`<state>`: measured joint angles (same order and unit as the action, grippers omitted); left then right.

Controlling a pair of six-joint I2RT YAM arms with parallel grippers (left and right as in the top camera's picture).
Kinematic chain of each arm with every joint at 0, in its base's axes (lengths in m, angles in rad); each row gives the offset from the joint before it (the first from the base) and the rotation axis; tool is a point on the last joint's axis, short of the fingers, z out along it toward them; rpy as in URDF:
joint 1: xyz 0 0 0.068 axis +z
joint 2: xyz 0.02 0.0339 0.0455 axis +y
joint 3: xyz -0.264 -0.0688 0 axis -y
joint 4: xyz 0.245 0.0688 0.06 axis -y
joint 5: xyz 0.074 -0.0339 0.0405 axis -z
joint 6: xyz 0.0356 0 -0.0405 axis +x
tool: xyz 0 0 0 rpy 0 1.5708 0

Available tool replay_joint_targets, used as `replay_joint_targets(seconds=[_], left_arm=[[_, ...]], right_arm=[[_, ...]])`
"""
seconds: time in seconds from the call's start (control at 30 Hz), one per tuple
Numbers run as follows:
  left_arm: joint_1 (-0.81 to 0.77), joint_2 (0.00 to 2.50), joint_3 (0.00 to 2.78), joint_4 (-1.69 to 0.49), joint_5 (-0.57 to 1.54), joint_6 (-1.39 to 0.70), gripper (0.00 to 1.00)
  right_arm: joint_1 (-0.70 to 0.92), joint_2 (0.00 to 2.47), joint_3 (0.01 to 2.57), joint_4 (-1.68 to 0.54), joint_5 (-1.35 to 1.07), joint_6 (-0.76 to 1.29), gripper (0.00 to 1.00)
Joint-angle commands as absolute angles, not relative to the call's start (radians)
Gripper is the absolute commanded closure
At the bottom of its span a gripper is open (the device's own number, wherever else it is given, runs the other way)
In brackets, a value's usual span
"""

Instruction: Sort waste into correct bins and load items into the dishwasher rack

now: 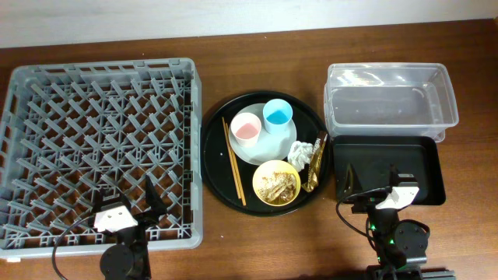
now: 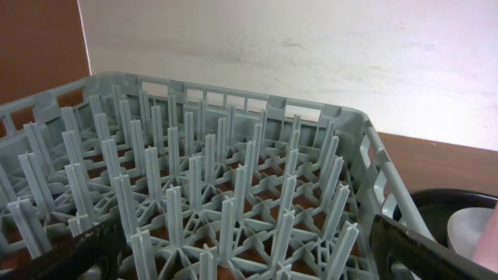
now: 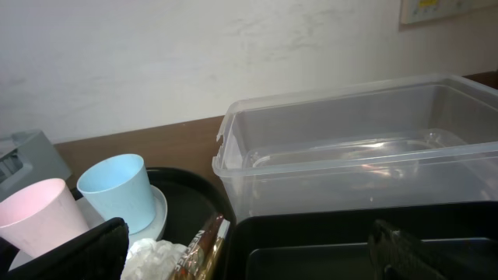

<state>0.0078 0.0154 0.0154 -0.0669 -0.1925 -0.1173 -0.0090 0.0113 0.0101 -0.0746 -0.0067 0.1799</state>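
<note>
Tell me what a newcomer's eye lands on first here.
The big grey dishwasher rack fills the left side of the view, with nothing loaded that shows. In the middle, a round black tray carries the colour: pink cup and light-blue cup on a pale plate, yellow bowl of scraps nearer the arms. On the right, a clear tub sits behind a black rectangular tray.

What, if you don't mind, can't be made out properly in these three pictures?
- Yellow bowl, overhead: contents too small to identify.
- Napkin and gold wrapper, right wrist: cut off by the bottom edge.
- Pale object, left wrist: cut off by the right edge; cup or plate unclear.
- Black bin, right wrist: floor mostly below the frame.
</note>
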Motion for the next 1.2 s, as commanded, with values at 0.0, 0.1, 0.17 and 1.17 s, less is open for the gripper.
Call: replay_joint_targets(seconds=[0.0,0.1,0.17,1.17], left_arm=[[0.006,0.007,0.009,-0.065,-0.203,-0.123,0.01],[0.006,0.007,0.009,-0.065,-0.203,-0.123,0.01],[0.006,0.007,0.009,-0.065,-0.203,-0.123,0.01],[0.004,0.433,0.876,-0.609,0.094,-0.009,0.01]], right_arm=[[-0.014,0.006,0.006,-0.079,-0.015,0.173,0.01],[-0.014,0.006,0.006,-0.079,-0.015,0.173,0.01],[-0.014,0.006,0.006,-0.079,-0.015,0.173,0.01],[-0.014,0.006,0.006,-0.079,-0.015,0.173,0.01]])
